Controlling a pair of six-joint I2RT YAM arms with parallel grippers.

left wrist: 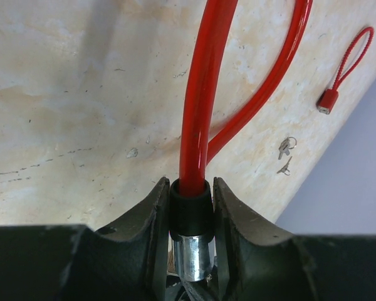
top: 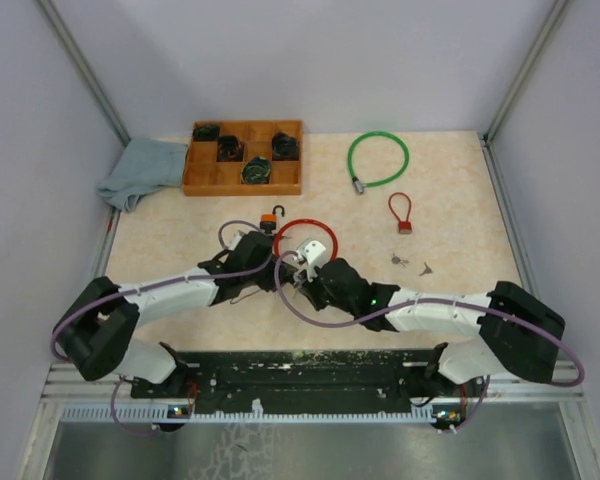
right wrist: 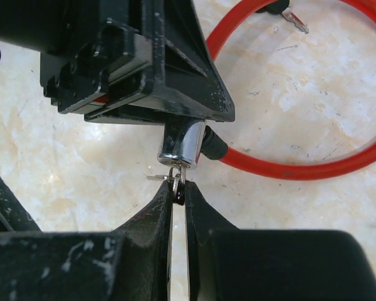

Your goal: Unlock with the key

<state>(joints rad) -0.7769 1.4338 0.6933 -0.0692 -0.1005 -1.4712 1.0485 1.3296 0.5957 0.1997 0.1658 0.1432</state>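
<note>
Centrally over the tabletop (top: 470, 180), the left pincer (left wrist: 189, 191) clamps the red cable lock (left wrist: 197, 94) by its barrel (right wrist: 182, 143); the right pincer (right wrist: 178, 197) pinches the key (right wrist: 175, 179) at the barrel's end — best twisted gently, kept in line.

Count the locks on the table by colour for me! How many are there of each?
Red: 2, the big red lock and the little red lock
Green: 1, the green lock
Orange: 1, the orange lock
Total: 4
</note>
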